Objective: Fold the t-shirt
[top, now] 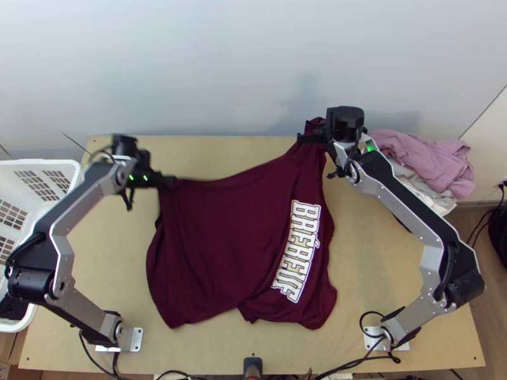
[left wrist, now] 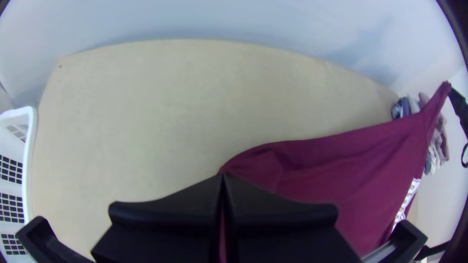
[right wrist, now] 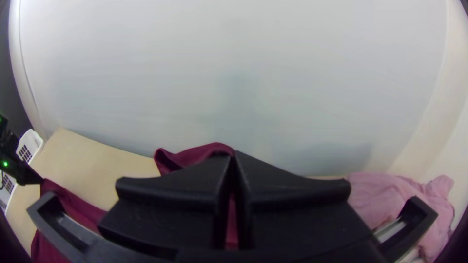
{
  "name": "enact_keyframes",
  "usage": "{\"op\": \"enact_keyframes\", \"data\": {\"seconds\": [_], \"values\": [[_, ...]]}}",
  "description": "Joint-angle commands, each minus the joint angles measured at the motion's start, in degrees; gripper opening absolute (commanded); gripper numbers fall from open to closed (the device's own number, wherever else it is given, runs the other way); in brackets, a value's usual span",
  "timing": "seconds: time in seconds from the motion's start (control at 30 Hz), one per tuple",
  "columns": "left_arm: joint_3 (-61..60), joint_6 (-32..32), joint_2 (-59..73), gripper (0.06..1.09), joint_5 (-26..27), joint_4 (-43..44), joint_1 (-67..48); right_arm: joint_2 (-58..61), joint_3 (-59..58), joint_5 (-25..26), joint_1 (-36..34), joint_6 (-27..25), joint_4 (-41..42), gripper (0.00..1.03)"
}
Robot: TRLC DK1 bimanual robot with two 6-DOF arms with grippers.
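Holding the maroon t-shirt stretched above the table.
White basket left of it, something dark inside; left gripper clamped on the t-shirt's far-left corner, right gripper pinching its far-right end, both arms bent at the elbow.

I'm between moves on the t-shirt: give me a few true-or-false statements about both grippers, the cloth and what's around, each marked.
1. The left gripper and right gripper both hold the t-shirt. True.
2. The t-shirt is neatly folded in half. False: it is stretched between the grippers, its near part spread on the table.
3. The printed lettering is on the right gripper's side. True.
4. The left gripper is wide open. False: it is shut on the t-shirt.
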Motion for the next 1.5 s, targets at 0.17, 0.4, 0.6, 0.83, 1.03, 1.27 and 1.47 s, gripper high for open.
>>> {"op": "enact_keyframes", "data": {"seconds": [0.17, 0.4, 0.6, 0.83, 1.03, 1.27, 1.47], "values": [[26.4, -3.4, 11.7, 0.09, -6.5, 0.0, 9.1, 7.8, 7.3, 0.7, -0.7, -0.2, 0.9, 0.03], [34.0, -3.6, 19.1, 0.09, -11.3, 9.7, 9.6, 15.5, 13.3, 1.7, -1.1, -1.4, 2.1, 0.03], [40.5, -2.9, 25.4, 0.09, -12.1, 13.8, 9.1, 22.6, 19.5, 3.2, -1.9, -2.8, 3.6, 0.03], [41.0, -3.4, 26.5, 0.09, -12.0, 18.2, 8.7, 26.0, 23.0, 3.8, -1.7, -3.2, 3.7, 0.03], [39.9, -3.2, 23.6, 0.09, -11.1, 11.5, 8.8, 24.4, 22.5, 3.7, -1.2, -2.9, 3.3, 0.03], [24.2, -1.4, 11.6, 0.10, -5.7, 10.6, 9.0, 15.1, 13.5, 2.1, -0.8, -2.2, -0.7, 0.03], [10.1, 0.5, 1.4, 0.10, -2.6, 11.8, 9.7, 4.9, 2.6, -1.3, 0.2, 0.6, -6.7, 0.03]]}}
